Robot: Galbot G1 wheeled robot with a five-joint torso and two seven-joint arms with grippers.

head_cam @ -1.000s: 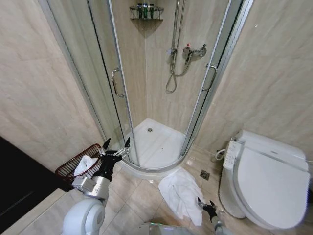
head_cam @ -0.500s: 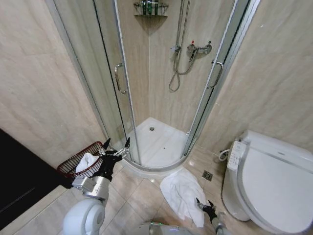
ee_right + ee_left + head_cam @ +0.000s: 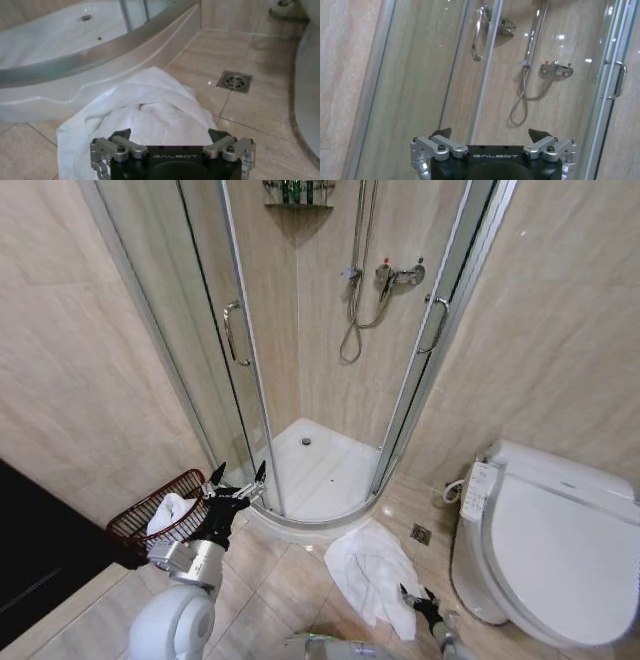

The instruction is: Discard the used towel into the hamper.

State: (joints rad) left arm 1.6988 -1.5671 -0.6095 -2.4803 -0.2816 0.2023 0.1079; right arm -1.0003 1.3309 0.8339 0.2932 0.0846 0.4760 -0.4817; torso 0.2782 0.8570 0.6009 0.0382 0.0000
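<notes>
Head view: hamper [image 3: 150,515] far left, white cloth inside; left gripper [image 3: 236,480] splayed, empty.
Right wrist: right gripper [image 3: 170,134] splayed above towel [image 3: 145,116], floor drain [image 3: 234,81] right.

I see a glass shower stall [image 3: 320,470] with a hose [image 3: 352,330] on its wall, a toilet [image 3: 545,545] right, and a floor drain [image 3: 420,533] between them.
</notes>
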